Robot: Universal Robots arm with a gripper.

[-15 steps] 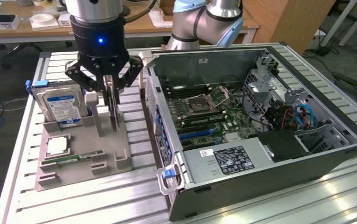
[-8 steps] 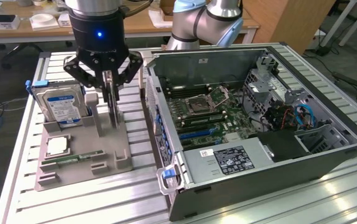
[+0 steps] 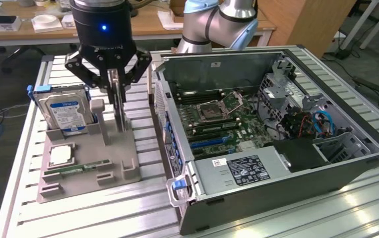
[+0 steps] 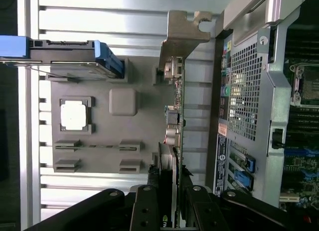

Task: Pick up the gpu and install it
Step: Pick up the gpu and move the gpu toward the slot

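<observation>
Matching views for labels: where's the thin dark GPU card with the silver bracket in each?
Exterior view: thin dark GPU card is held upright in the gripper above the grey plastic fixture, the exterior view's left of the open black computer case.
Wrist view: edge-on, between fixture and case.
Shared landmark: silver square processor chip.

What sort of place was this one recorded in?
Probably a robotics lab or workshop: a slatted aluminium table carries an open computer case and a grey parts fixture holding a hard drive, with a cluttered wooden desk behind.
</observation>
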